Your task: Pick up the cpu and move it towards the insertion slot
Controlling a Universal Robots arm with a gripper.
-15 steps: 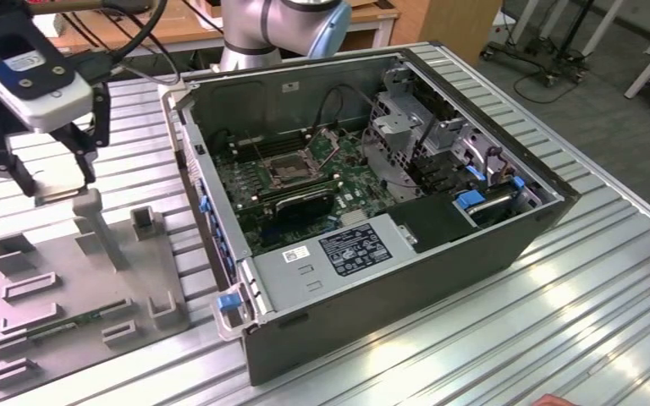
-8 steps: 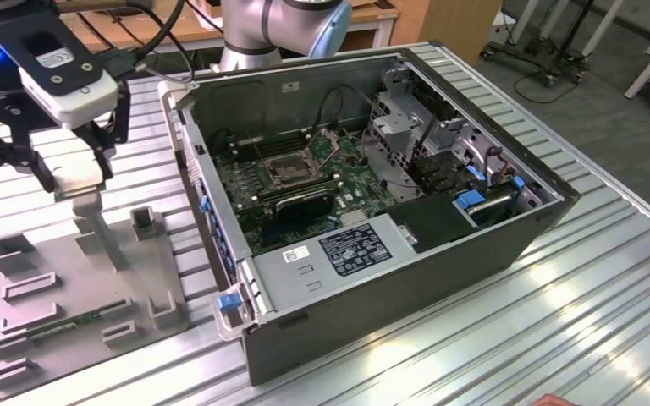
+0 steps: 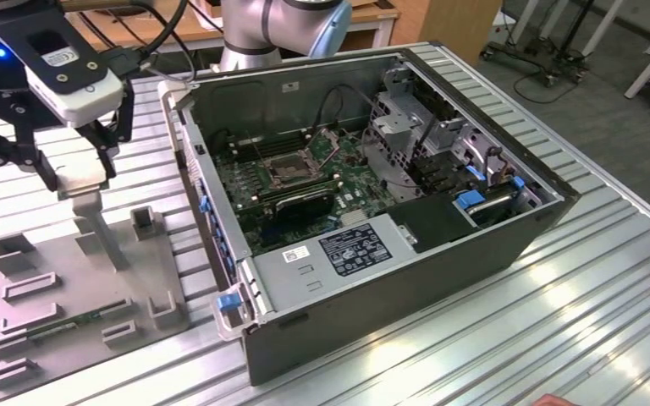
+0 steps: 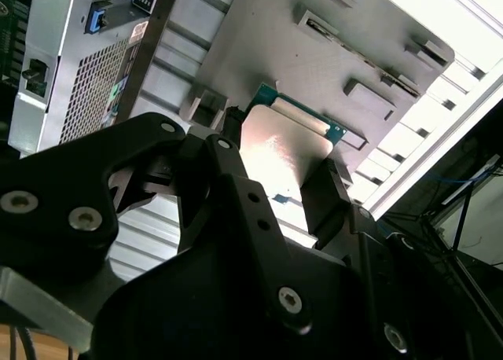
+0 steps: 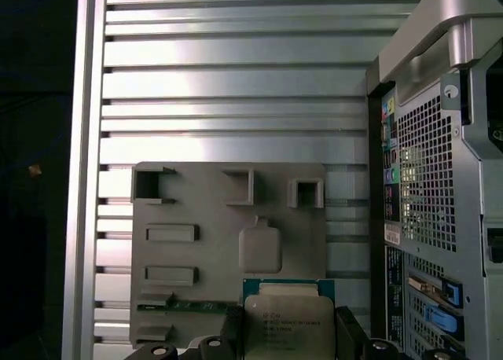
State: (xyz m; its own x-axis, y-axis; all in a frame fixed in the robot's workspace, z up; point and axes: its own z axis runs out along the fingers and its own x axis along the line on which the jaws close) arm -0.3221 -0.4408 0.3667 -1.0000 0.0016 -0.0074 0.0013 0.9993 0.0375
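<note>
The cpu (image 5: 287, 322) is a flat square chip with a shiny silver top and a thin green rim. It sits between the black fingers (image 5: 233, 328) of my gripper (image 5: 288, 333), which is shut on it. In the second wrist view the cpu (image 4: 287, 148) hangs above the grey fixture plate (image 4: 267, 38). In the exterior view my gripper (image 3: 80, 173) is at the left, just over a pedestal (image 3: 104, 237) on that plate. The insertion slot (image 3: 291, 167), a silver-framed socket with a dark centre, lies on the green board inside the open computer case, to the exterior view's right of the gripper.
The open computer case (image 3: 415, 279) lies on a slatted metal table (image 3: 596, 321). The grey fixture plate (image 3: 65, 288) carries several raised holders and a green memory stick (image 3: 71, 322). The case's rear panel (image 5: 428, 179) stands close beside the plate.
</note>
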